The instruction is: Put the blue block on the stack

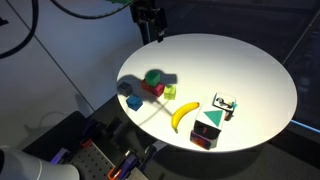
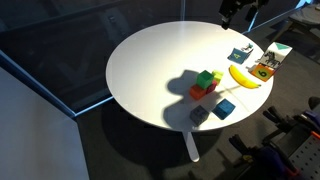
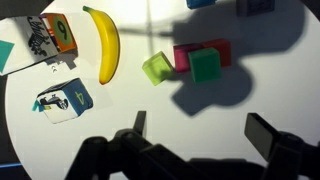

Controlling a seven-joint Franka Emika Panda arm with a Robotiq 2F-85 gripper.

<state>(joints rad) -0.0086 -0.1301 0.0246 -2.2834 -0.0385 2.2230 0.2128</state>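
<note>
Hand (jaws spread) well apart from blue block; stack between

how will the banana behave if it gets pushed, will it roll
The banana lies flat on its curved side, so it would probably slide or pivot rather than roll. Its smooth skin may slip when gripped. Whether it is real or a toy cannot be told, so its weight is uncertain.
</note>
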